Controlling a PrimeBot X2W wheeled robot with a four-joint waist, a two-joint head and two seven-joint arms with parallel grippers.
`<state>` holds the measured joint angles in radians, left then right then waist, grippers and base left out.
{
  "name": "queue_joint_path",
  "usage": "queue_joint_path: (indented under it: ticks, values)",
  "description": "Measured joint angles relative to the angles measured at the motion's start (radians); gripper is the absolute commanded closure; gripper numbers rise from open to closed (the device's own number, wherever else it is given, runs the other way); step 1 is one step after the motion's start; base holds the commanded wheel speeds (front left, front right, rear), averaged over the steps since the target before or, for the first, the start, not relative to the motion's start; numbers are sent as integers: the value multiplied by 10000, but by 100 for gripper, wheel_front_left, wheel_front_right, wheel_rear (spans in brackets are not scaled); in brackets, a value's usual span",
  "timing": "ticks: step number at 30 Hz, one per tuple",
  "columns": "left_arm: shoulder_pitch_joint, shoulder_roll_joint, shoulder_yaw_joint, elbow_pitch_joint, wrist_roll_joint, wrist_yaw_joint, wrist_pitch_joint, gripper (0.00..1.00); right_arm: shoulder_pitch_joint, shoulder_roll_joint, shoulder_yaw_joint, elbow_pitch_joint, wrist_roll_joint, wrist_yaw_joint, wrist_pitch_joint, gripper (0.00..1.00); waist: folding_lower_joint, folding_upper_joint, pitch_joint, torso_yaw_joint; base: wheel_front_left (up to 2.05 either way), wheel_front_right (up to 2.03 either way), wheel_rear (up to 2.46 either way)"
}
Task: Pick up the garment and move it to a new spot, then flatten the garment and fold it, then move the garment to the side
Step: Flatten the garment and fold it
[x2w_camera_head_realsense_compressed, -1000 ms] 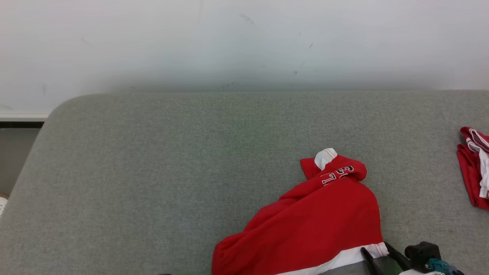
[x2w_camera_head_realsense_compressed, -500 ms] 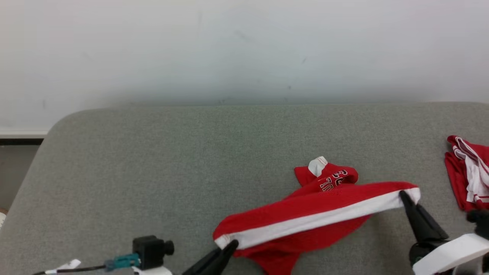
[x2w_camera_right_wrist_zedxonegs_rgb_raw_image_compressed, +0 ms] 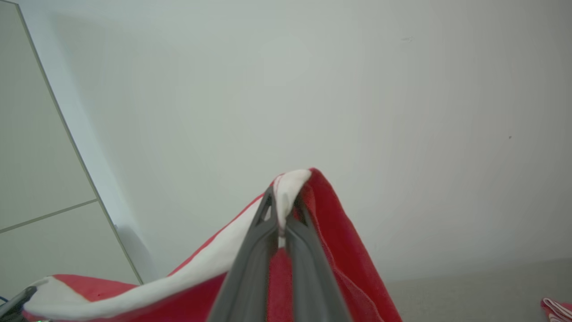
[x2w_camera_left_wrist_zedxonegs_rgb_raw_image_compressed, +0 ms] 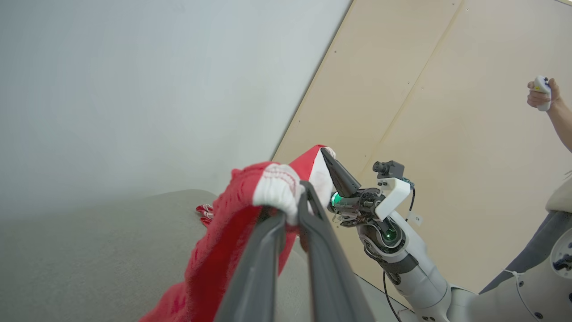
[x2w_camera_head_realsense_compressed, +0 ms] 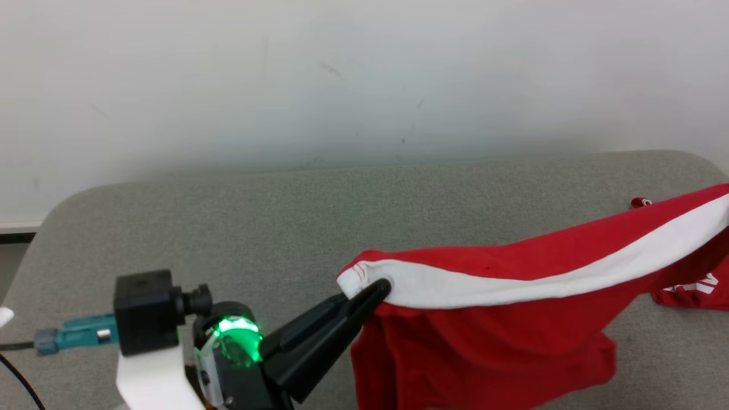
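- A second ago the garment (x2w_camera_head_realsense_compressed: pixel 484 341) lay heaped on the grey padded surface (x2w_camera_head_realsense_compressed: pixel 228 228). Now it hangs in the air, strung by its white band (x2w_camera_head_realsense_compressed: pixel 512 285) between the two arms. The head camera has also shifted, so the background shift is not the cloth's doing.
- At the left, the left gripper (x2w_camera_head_realsense_compressed: pixel 379 287) is clamped tight on one end of the white band. Its wrist view shows the two dark fingers pinching the bunched white corner with no gap to speak of.
- In the middle, the band runs taut, rising toward the right, with red above it. Below it the body of the cloth droops in loose folds. The fabric is a limp red knit.
- At the right, the right gripper (x2w_camera_right_wrist_zedxonegs_rgb_raw_image_compressed: pixel 281 197) is closed on the band's other end, fingers pressed together with white cloth between them.
- Low at the right a second red-and-white cloth (x2w_camera_right_wrist_zedxonegs_rgb_raw_image_compressed: pixel 556 308) lies on the surface, apart from the held one.
- Step in hand, as I judge it: the pick-up and carry to a new spot.
- The next move calls for keeping both grips firm and the band stretched while lowering onto bare surface, well away from the other cloth, so the body can lie out flat.
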<state>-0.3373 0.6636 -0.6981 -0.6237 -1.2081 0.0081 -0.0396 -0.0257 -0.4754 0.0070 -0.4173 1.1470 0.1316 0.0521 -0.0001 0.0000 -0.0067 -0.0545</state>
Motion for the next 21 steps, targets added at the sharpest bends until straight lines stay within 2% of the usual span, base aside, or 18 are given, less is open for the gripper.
queue_joint_path:
  ticks: [5, 9, 12, 16, 21]
  values:
    - [-1131, 155, 614, -541, -407, 343, 671, 100, -220, 38, -1158, -1204, 297, 0, 1091, 100, 0, 0, 405, -104, 0, 0, 0]
    - [-2290, 180, 895, 332, -604, 424, 1300, 100, -1408, 234, -1582, -1034, -75, 0, 2197, 100, 1, 0, 925, -179, 0, 0, 0]
    - [-3286, 59, 872, 1287, -481, 410, 1764, 100, -2801, 742, -1553, -318, -612, 0, 3041, 100, 1, 0, 1408, -235, 0, 0, 0]
    - [-4896, -351, 721, 2867, 54, 291, 2307, 100, -5145, 1887, -1475, 1204, -1791, -2, 4067, 100, 2, 0, 2180, -309, 0, 0, 0]
    - [-7206, -1118, 548, 5367, 1045, 4, 2497, 100, -8590, 3453, -1471, 3405, -3712, -2, 4151, 100, 3, 0, 3267, -434, 0, 0, 0]
